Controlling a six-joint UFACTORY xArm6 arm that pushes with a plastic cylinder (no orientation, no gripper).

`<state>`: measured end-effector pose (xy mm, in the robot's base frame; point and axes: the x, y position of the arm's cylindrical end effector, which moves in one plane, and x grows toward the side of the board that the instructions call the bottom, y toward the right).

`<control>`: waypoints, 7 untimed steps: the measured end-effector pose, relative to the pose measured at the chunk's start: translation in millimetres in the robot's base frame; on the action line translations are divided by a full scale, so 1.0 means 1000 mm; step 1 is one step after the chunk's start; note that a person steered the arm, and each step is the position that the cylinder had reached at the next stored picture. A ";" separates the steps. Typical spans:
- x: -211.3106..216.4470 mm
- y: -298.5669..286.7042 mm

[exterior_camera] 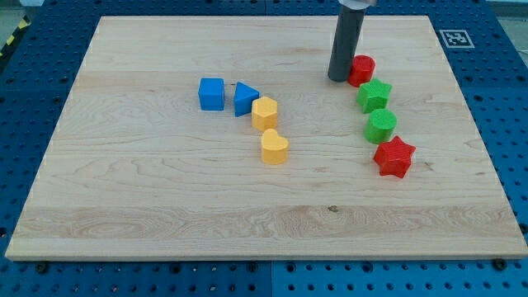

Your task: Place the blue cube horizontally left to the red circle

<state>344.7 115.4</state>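
The blue cube [212,94] sits left of the board's middle. The red circle [361,70] is a short red cylinder at the upper right. My tip [339,78] rests on the board right beside the red circle's left side, touching or nearly touching it. The blue cube lies well to the left of my tip and a little lower in the view.
A blue triangle [245,100] sits just right of the blue cube. A yellow hexagon [265,113] and a yellow heart [274,147] lie below-right of it. A green star [374,95], a green cylinder [381,126] and a red star [393,157] run down below the red circle.
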 end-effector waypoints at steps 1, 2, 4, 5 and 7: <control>-0.002 0.009; -0.002 0.009; -0.013 -0.040; -0.013 -0.064; -0.013 -0.065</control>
<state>332.1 50.3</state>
